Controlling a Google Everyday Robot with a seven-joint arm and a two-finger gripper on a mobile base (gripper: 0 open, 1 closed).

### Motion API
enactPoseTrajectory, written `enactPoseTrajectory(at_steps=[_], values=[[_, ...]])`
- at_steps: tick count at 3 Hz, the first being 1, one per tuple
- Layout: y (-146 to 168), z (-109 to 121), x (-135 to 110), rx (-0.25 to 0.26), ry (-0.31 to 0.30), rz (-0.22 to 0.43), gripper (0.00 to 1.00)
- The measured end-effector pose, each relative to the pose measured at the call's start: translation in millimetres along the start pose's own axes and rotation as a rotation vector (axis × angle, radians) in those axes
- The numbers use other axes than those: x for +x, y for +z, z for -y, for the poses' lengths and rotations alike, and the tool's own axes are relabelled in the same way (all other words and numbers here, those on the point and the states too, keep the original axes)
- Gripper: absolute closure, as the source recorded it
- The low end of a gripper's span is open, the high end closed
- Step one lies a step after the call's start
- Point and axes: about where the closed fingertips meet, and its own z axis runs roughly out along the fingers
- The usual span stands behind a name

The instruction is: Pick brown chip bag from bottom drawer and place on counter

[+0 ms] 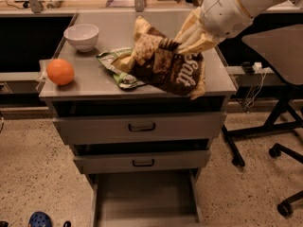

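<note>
My gripper (171, 44) is shut on the top of the brown chip bag (171, 70), a crinkled dark-brown bag with tan ends and white lettering. The bag hangs over the right half of the grey counter (90, 82), its lower edge at or just above the surface and partly covering the green-and-white chip bag (114, 66). The white arm comes in from the upper right. The bottom drawer (144, 195) is pulled open below, its flat grey floor bare.
An orange (60, 72) sits at the counter's left edge and a white bowl (82, 36) at the back left. Two upper drawers (141, 126) with dark handles are shut. Office chair bases (284, 150) stand to the right. A blue shoe (39, 219) lies at the bottom left.
</note>
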Motion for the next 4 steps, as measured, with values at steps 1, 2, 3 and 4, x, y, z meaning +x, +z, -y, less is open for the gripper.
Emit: enactPoseTrajectory(at_steps=[1, 2, 3, 4], values=[[-2, 24, 36, 0.079, 0.197, -0.086, 1.00], [2, 50, 66, 0.139, 0.372, -0.163, 1.00], [2, 63, 86, 0.206, 0.522, -0.208, 1.00], [3, 62, 103, 0.257, 0.654, -0.224, 0.86]])
